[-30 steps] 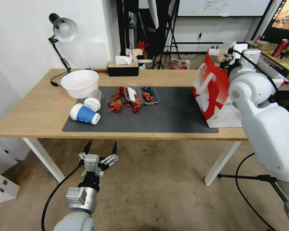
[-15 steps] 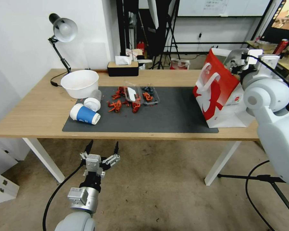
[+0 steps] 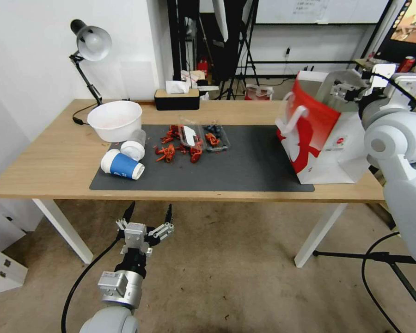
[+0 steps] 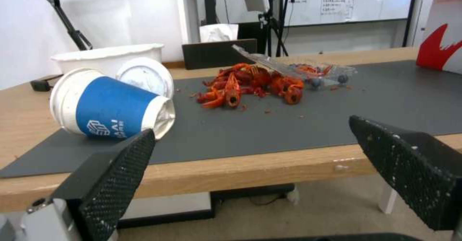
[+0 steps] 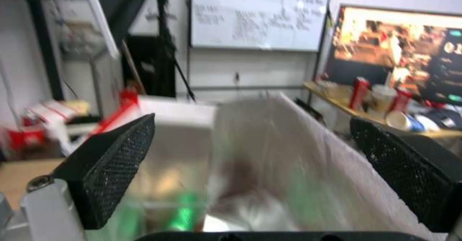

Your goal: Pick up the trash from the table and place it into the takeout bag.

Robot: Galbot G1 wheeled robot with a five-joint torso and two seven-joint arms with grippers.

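A: On the left of the dark grey mat (image 3: 245, 164) lies the blue paper cup (image 3: 122, 164), tipped on its side, white lid on. How will it handle?

B: Light and crushable, I'd judge; take it across the barrel, gently. The left gripper (image 3: 147, 214) hangs in front of the table (image 3: 46, 159) edge, fingers spread, holding nothing.

A: Next to it?

B: A white bowl (image 3: 115, 119), stiff plastic; crayfish shells (image 3: 178, 147), brittle and spiky; a flimsy clear tray (image 3: 216, 136).

A: And right?

B: The takeout bag (image 3: 321, 138), stiff paper, foil-lined. The right gripper (image 5: 250, 154) hovers over its mouth, jaws apart, empty.
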